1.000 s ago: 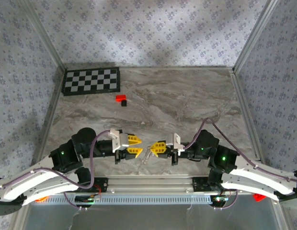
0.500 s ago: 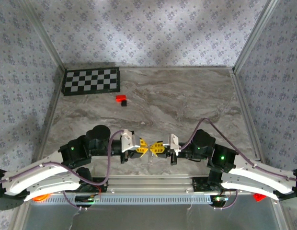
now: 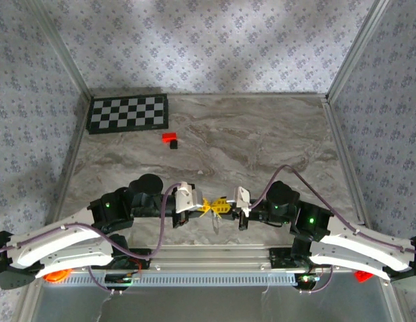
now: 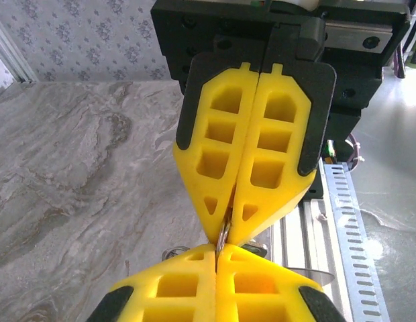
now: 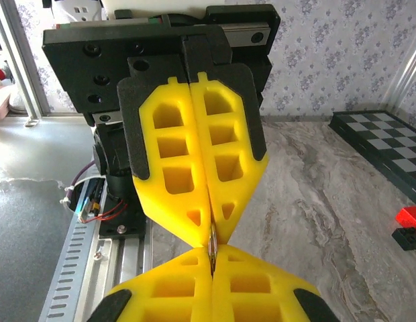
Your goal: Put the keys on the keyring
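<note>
My left gripper (image 3: 207, 205) and right gripper (image 3: 219, 205) meet tip to tip near the table's front edge, both shut. Between the tips is a thin silvery strip seen edge-on, the key (image 4: 223, 235), pinched by both. In the left wrist view my own yellow fingertips (image 4: 194, 268) are at the bottom and the right gripper's fingers (image 4: 255, 147) point down at them. The right wrist view mirrors this, with the key (image 5: 212, 236) at the joint. A pale thin loop, the keyring (image 3: 215, 226), hangs below the tips; part of it curves behind my left fingers (image 4: 308, 270).
A small red-and-black block (image 3: 170, 139) lies at mid-left of the marble table. A checkerboard (image 3: 127, 113) sits in the back left corner. The metal rail (image 3: 215, 253) runs right under the grippers. Patterned walls close in three sides.
The left arm has moved right until its tips meet the right gripper's, and its jaws have closed on the metal piece. The right gripper stayed shut and shifted slightly.
</note>
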Action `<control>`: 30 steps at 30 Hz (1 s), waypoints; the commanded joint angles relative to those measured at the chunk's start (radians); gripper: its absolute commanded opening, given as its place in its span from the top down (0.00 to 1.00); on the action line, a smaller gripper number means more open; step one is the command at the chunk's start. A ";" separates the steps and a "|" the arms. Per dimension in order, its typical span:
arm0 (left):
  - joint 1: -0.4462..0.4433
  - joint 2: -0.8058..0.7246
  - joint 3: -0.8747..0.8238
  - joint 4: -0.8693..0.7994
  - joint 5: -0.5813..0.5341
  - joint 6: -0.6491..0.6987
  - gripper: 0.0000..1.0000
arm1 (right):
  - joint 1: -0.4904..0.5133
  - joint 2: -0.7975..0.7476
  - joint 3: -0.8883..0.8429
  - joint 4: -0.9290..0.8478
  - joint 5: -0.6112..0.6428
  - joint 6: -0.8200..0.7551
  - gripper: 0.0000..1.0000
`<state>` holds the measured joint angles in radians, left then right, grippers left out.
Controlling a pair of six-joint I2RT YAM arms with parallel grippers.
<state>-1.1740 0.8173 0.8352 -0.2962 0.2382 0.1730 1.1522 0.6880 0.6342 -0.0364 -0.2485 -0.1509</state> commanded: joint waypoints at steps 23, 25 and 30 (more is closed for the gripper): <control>-0.006 -0.063 0.005 0.095 0.030 0.003 1.00 | 0.000 -0.062 0.058 -0.049 0.051 0.116 0.70; -0.005 -0.063 0.006 0.095 0.034 0.004 1.00 | -0.002 -0.055 0.062 -0.053 0.045 0.116 0.71; -0.004 -0.065 0.006 0.092 0.042 0.004 1.00 | -0.008 -0.033 0.066 -0.040 0.030 0.119 0.72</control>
<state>-1.1767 0.7727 0.8349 -0.2501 0.2508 0.1722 1.1496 0.6502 0.6636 -0.0822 -0.2131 -0.0479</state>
